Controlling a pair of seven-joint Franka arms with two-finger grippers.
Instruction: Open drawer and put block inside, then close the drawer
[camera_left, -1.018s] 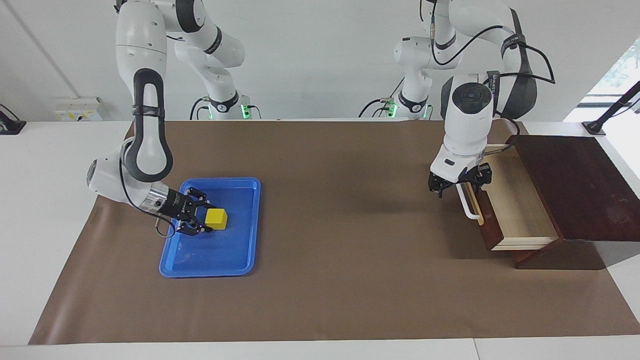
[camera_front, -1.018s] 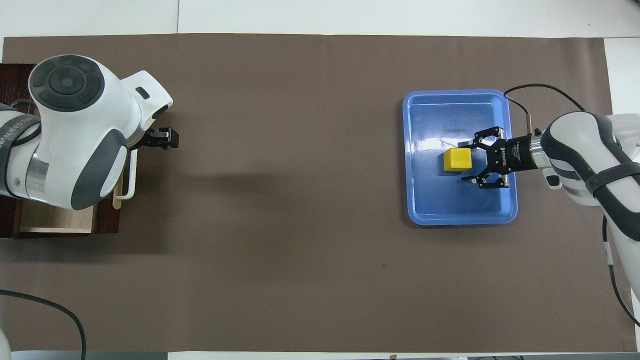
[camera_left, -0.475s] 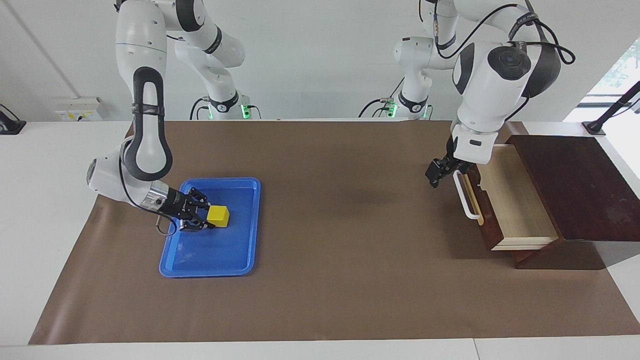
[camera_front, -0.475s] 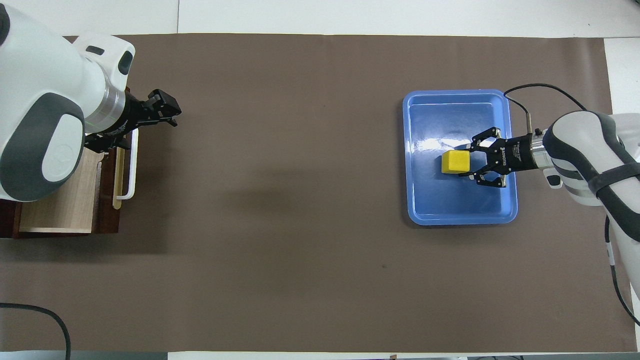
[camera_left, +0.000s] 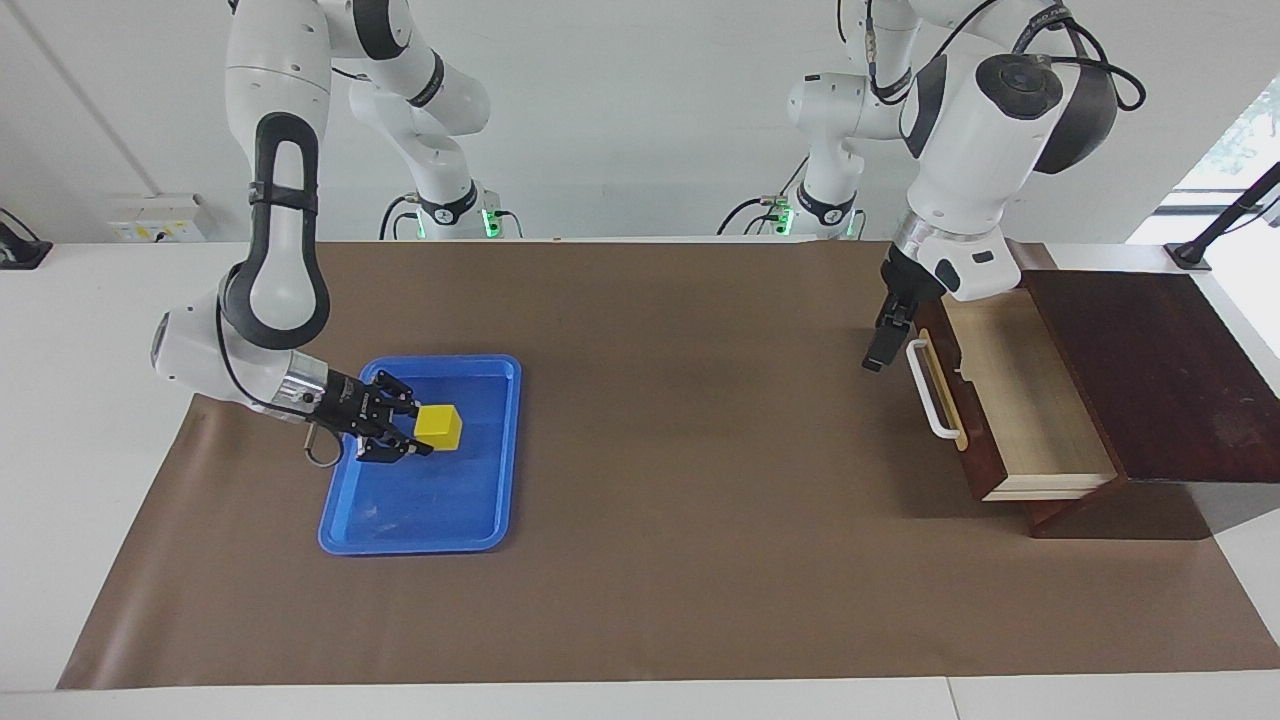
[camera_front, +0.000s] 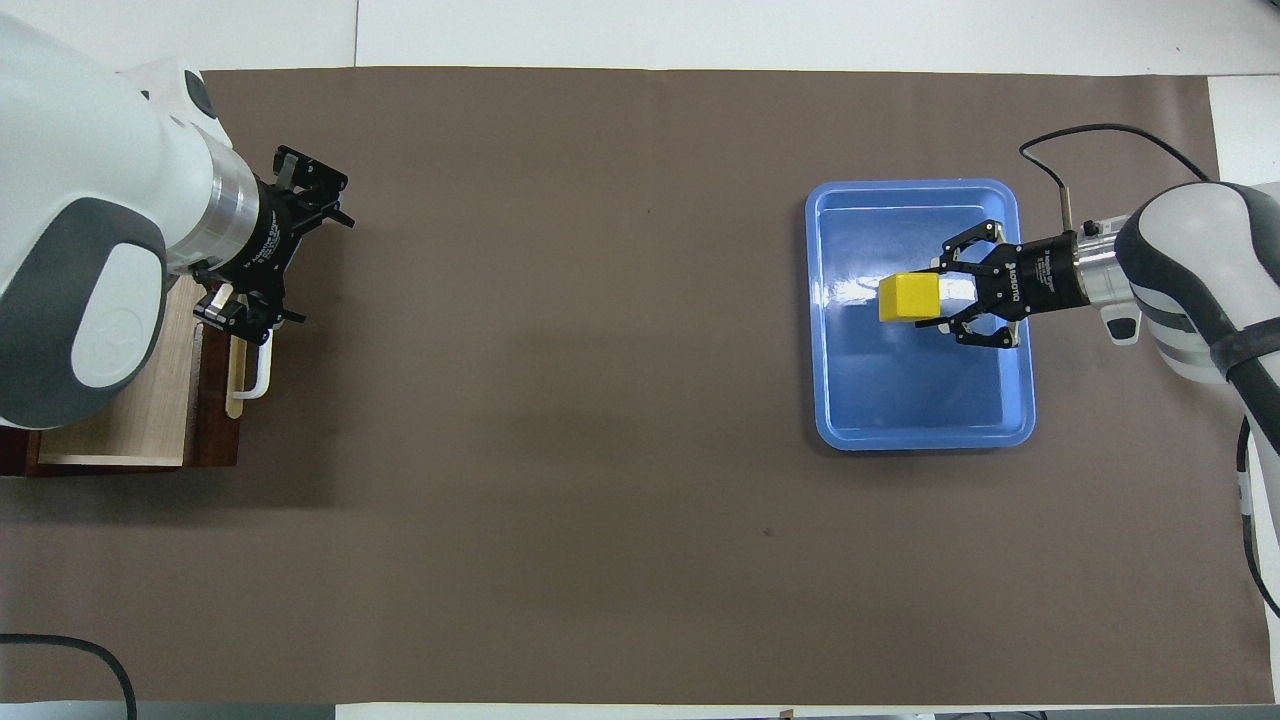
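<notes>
The yellow block is held in my right gripper, which is shut on it just above the blue tray. The dark brown drawer stands pulled open from its dark wooden box, pale interior showing. Its white bar handle faces the middle of the table. My left gripper is open and empty, raised beside the handle's end farther from the robots, apart from it.
A brown mat covers the table between tray and drawer. The left arm's large wrist hangs over part of the drawer in the overhead view. White table edges surround the mat.
My right gripper has shut on the block and raised it slightly, shifting away from the robots. My left gripper has left the handle, risen and turned. The drawer stays open.
</notes>
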